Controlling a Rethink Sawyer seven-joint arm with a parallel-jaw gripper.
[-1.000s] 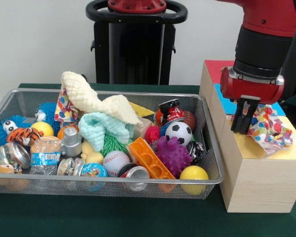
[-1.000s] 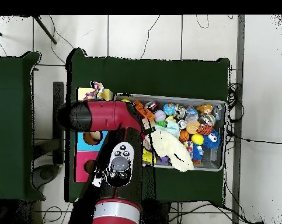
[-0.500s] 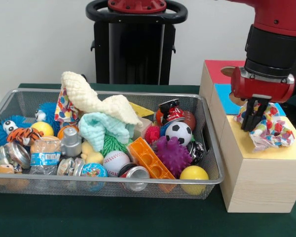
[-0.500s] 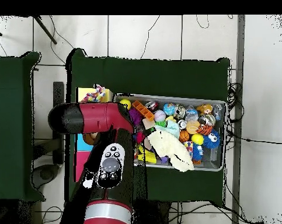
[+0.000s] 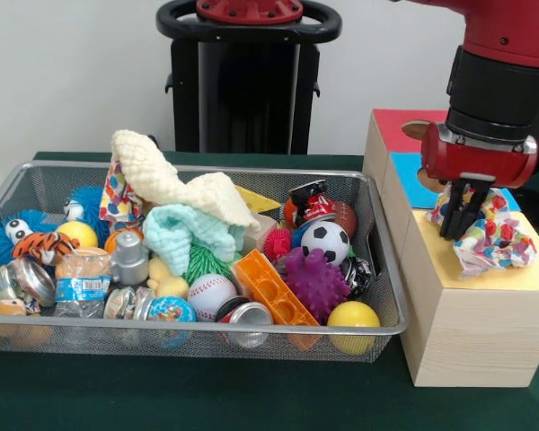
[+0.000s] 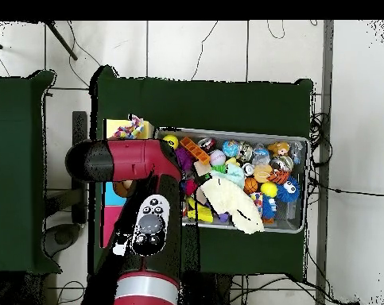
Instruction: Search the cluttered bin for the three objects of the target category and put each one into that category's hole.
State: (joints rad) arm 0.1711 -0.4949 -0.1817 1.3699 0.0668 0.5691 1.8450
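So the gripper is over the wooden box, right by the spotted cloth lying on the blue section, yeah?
Not quite. The gripper is over the wooden box, right by the spotted cloth, but the cloth lies on the yellow section, not the blue one. The front view shows this.

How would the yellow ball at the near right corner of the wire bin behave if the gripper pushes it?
The yellow ball looks smooth and round, so it would probably roll rather than slide. It sits against the wire bin wall and the purple spiky ball, so it likely cannot travel far. It may slip from a loose pinch.
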